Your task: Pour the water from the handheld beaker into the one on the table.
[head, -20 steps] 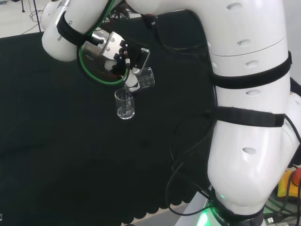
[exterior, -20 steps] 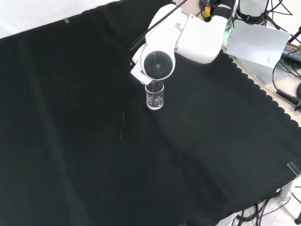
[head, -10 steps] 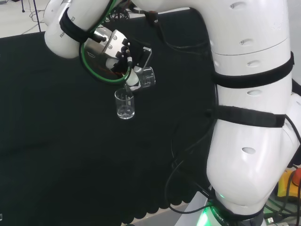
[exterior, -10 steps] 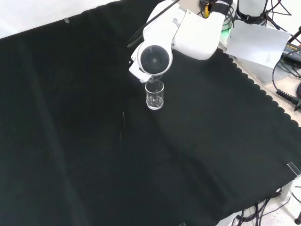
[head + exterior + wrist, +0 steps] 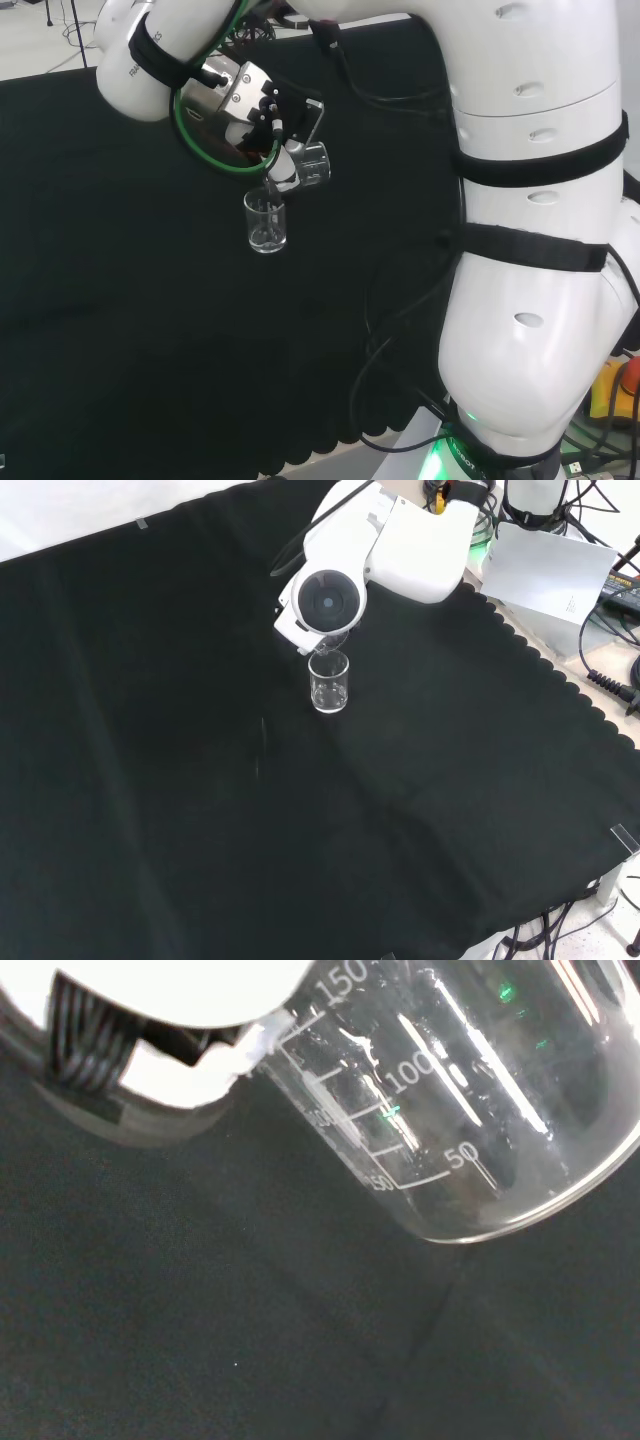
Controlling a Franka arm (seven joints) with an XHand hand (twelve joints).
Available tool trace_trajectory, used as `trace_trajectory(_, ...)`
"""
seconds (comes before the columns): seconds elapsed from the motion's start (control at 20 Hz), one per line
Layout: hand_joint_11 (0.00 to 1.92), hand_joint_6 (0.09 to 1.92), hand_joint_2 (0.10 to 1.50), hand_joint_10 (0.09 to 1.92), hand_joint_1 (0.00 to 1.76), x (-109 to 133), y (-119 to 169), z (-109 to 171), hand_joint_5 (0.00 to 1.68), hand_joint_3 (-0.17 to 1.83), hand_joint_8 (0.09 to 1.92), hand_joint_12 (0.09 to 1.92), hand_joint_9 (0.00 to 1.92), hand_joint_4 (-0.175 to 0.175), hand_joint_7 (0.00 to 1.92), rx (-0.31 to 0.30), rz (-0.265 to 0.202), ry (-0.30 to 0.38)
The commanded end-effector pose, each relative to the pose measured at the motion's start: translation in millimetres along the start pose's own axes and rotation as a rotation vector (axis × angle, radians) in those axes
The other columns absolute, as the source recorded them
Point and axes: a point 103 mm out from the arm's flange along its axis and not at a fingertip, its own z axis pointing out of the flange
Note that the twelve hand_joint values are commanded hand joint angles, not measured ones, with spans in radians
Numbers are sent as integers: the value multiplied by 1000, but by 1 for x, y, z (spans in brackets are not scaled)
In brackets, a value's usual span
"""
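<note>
The handheld beaker [image 5: 312,166], tipped nearly on its side, has its lip directly above the rim of the table beaker [image 5: 265,221], upright on the black cloth [image 5: 120,300]. We see the hand [image 5: 262,125] curled round it.

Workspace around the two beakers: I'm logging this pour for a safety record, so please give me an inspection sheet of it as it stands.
Surface: black cloth covers the bench; no spill seen.
Job's things: clear glass beaker with printed scale, held tipped, its lip over the small clear glass beaker standing upright on the cloth. Water level in either: cannot tell.
Clutter: nothing seen on the cloth.
Hand: black and white hand, fingers curled round the tipped beaker.
Cables: green-sheathed cable loop by the wrist; black cables hang beside the arm's base.
Surroundings: white sheet and more cables beyond the cloth's scalloped edge.
</note>
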Motion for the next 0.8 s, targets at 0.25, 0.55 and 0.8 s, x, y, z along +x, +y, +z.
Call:
trace_trajectory(0.25, 1535, 726, 667, 87, 1147, -13, -4, 9, 1247, 668, 87, 563, 1780, 79, 1745, -60, -26, 128)
trace_trajectory(0.55, 1534, 727, 668, 87, 1147, -26, -10, 15, 1247, 668, 87, 563, 1780, 80, 1745, -203, -65, 289)
trace_trajectory(0.8, 1534, 727, 668, 87, 1147, -35, -13, 25, 1247, 667, 87, 562, 1779, 81, 1744, -326, -77, 401)
